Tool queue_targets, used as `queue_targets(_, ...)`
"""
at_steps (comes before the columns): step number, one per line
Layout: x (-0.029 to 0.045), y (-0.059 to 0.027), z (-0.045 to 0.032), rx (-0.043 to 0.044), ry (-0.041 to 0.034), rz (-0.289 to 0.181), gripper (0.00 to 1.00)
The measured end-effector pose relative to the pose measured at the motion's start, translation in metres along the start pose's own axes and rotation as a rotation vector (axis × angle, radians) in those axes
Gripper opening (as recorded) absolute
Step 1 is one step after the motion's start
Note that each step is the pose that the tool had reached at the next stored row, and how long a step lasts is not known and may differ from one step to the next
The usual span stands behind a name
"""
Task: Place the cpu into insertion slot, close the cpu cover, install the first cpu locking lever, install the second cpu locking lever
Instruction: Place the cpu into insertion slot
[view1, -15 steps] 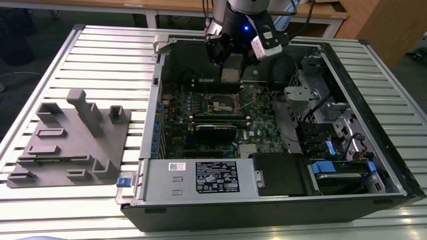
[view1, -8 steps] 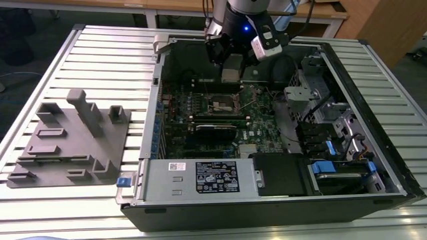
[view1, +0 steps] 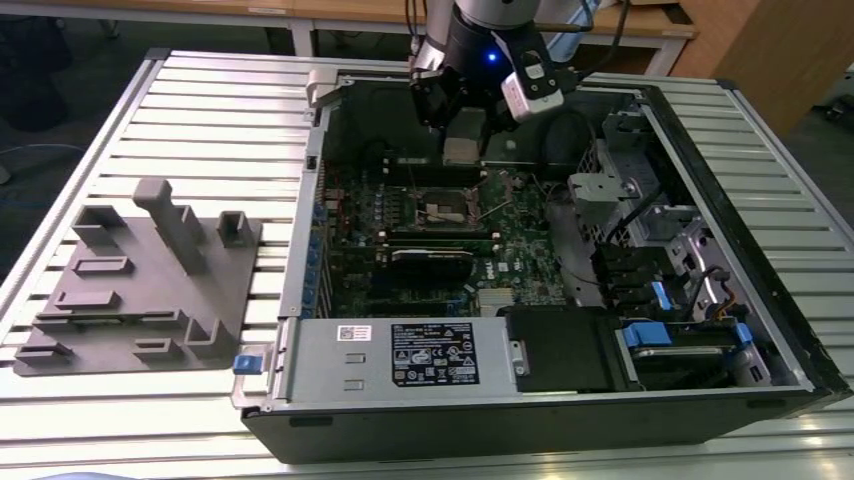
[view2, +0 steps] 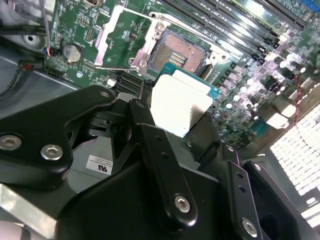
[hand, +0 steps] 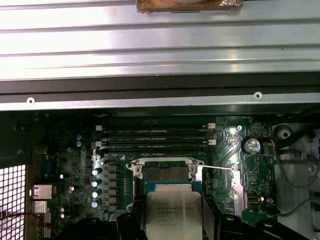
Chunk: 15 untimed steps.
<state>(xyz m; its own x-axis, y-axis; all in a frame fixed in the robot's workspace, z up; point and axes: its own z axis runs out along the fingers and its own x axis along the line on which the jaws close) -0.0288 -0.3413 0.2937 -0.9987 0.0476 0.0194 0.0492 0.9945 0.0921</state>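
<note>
Black metal gripper (view2: 179, 120) pinches the flat square silver-topped cpu (view2: 182, 102), held near the uncovered square black insertion slot (view2: 176, 50).

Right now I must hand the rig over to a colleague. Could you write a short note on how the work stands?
Gripper: shut on the cpu, over the motherboard inside the open computer case.
The cpu: in the air near the insertion slot, not in it.
The insertion slot: empty, with its contacts exposed. The cpu cover is open beside it.
Done: the cpu is picked up.
Left: seating the cpu, closing the cpu cover, and latching both locking levers.
</note>
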Motion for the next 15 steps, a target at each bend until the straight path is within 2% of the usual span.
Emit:
queue_targets(5,-0.0001,-0.0001,0.0009,-0.0013,-0.0064,0.071,0.54)
queue_targets(15,0.0,-0.0001,0.0009,-0.0014,-0.0067,0.072,0.54)
